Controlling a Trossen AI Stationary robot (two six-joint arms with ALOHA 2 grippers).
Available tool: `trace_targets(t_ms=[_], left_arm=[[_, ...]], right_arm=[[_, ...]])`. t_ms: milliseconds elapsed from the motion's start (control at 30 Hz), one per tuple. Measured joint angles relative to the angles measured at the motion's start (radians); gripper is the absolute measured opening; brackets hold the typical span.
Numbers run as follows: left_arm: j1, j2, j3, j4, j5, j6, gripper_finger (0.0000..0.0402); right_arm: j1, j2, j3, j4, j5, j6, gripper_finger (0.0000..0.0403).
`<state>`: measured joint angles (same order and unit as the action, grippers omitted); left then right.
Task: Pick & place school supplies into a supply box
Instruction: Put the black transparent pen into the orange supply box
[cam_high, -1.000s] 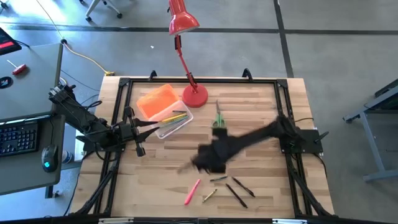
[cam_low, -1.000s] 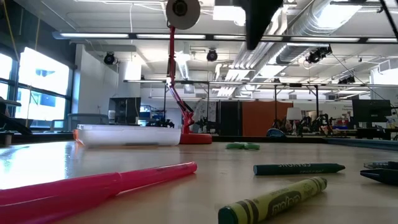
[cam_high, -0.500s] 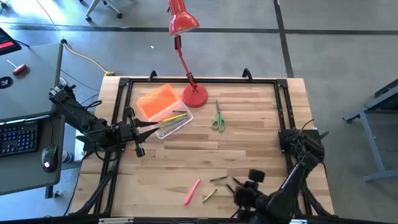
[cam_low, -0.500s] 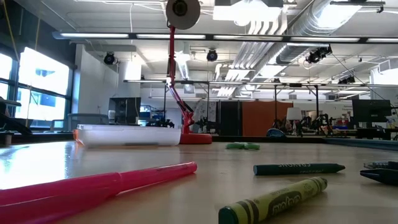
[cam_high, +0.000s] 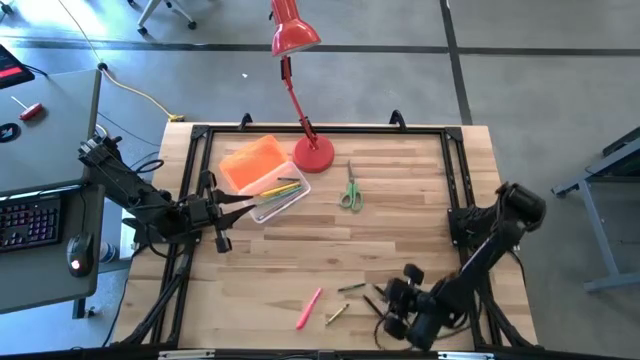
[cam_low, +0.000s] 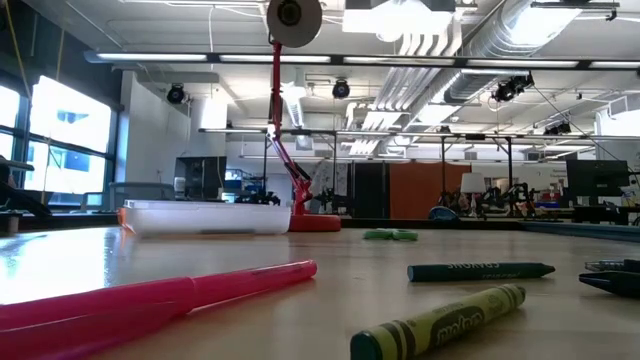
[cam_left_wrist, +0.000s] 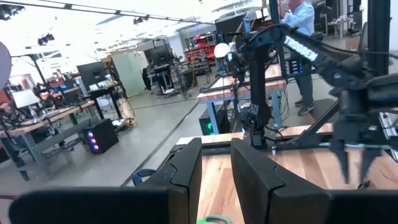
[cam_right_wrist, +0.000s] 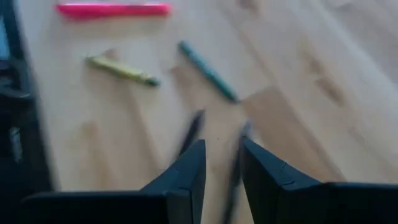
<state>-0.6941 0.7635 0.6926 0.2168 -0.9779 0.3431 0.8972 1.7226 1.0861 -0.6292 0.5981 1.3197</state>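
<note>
My right gripper (cam_high: 398, 308) hovers low at the worktop's (cam_high: 400, 215) near edge, fingers slightly parted and empty, lined over the black pens (cam_right_wrist: 193, 132). Farther off, my left gripper (cam_high: 243, 203), narrowly open, waits beside the supply box (cam_high: 264, 176).

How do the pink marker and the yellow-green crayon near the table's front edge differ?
The pink marker is longer and thicker than the yellow-green crayon. The marker is plain pink; the crayon has a printed wrapper and a dark tip. In the high view the marker lies left of the crayon. Both lie flat on the table, untouched.
</note>
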Motion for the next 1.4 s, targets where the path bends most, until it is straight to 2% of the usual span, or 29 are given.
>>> trace_targets(t_ms=[67, 200, 300, 433, 800, 967, 1167, 1300, 1400], left_arm=[[0.000, 0.000, 0.000, 0.000, 0.000, 0.002, 0.0117], [0.000, 0.000, 0.000, 0.000, 0.000, 0.004, 0.0117], [0.000, 0.000, 0.000, 0.001, 0.000, 0.004, 0.0117], [0.000, 0.000, 0.000, 0.001, -0.001, 0.004, 0.0117], [0.000, 0.000, 0.000, 0.000, -0.002, 0.004, 0.0117], [0.000, 0.000, 0.000, 0.000, -0.002, 0.004, 0.0117], [0.000, 0.000, 0.000, -0.001, -0.002, 0.004, 0.0117], [0.000, 0.000, 0.000, -0.001, -0.003, 0.004, 0.0117], [0.000, 0.000, 0.000, -0.003, -0.004, 0.004, 0.0117]], right_arm=[[-0.011, -0.025, -0.078, 0.042, 0.011, 0.006, 0.0078], [-0.057, -0.037, -0.196, 0.133, -0.089, 0.030, 0.0079], [-0.085, -0.037, -0.246, 0.246, -0.133, -0.017, 0.0079], [-0.104, -0.037, -0.260, 0.330, -0.137, -0.092, 0.0082], [-0.134, -0.038, -0.260, 0.332, -0.234, -0.119, 0.0127], [-0.134, -0.031, -0.260, 0.349, -0.196, -0.126, 0.0133], [-0.132, 0.055, -0.259, 0.388, -0.177, -0.181, 0.0125], [-0.115, 0.099, -0.259, 0.394, -0.108, -0.170, 0.0111], [-0.107, 0.116, -0.262, 0.399, -0.071, -0.157, 0.0086]])
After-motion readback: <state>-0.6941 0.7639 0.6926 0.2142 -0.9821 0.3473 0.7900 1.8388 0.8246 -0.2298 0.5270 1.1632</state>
